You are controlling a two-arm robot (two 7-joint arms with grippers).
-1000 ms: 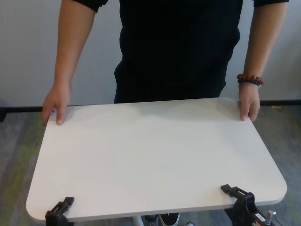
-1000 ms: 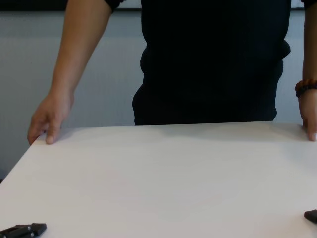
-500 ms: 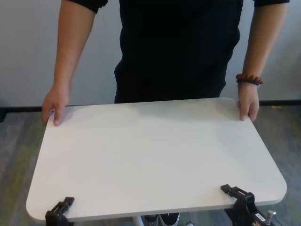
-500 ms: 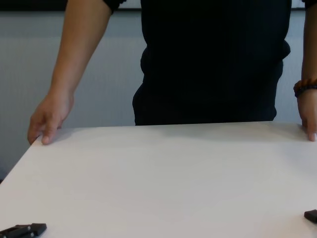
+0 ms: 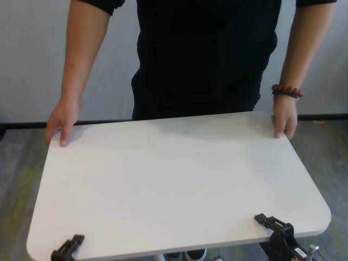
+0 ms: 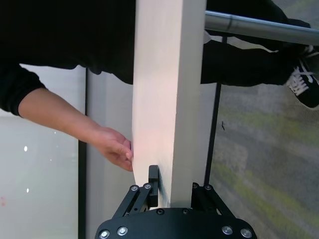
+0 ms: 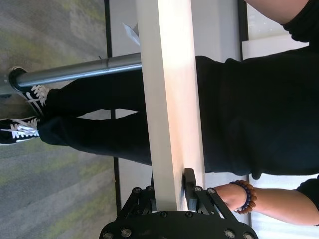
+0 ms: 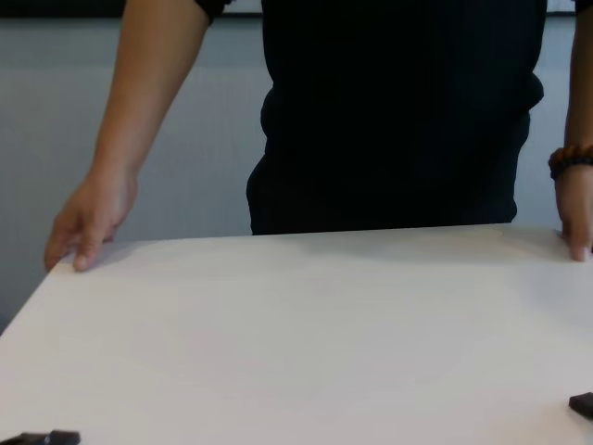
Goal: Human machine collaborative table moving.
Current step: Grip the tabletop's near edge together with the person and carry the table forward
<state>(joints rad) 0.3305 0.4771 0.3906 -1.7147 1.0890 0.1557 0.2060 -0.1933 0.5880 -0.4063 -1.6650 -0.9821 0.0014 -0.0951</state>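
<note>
From my head camera I see the bench (image 5: 174, 179) lying flat in front of me, its white top filling most of the view, with the person (image 5: 204, 54) in a black shirt standing at the far edge. The person's two hands grip the far corners: one on my left side (image 5: 61, 120), thumb on the top surface, and one on my right side (image 5: 284, 117), with a brown beaded bracelet (image 5: 286, 91) on that wrist.

My left hand (image 5: 68, 248) sits at the near left corner of the bench, and in the left wrist view (image 6: 167, 191) I can see it pinching the bench edge (image 6: 167, 89), one finger (image 6: 153, 181) lying against the top face and the other side of the hand under the board. My right hand (image 5: 274, 228) sits at the near right corner; the right wrist view (image 7: 172, 191) shows it pinching the board (image 7: 172, 99) the same way, with a finger (image 7: 190, 186) pressed on the top surface.

Under the board the wrist views show the grey metal pole (image 7: 79, 72), the person's black trousers and black sneakers (image 7: 22, 117) on the grey-green carpet (image 7: 55, 30).

From the chest camera only the tips of my hands show at the near edge, the left one (image 8: 42, 438) and the right one (image 8: 582, 403), with the person's hands at the far corners.
</note>
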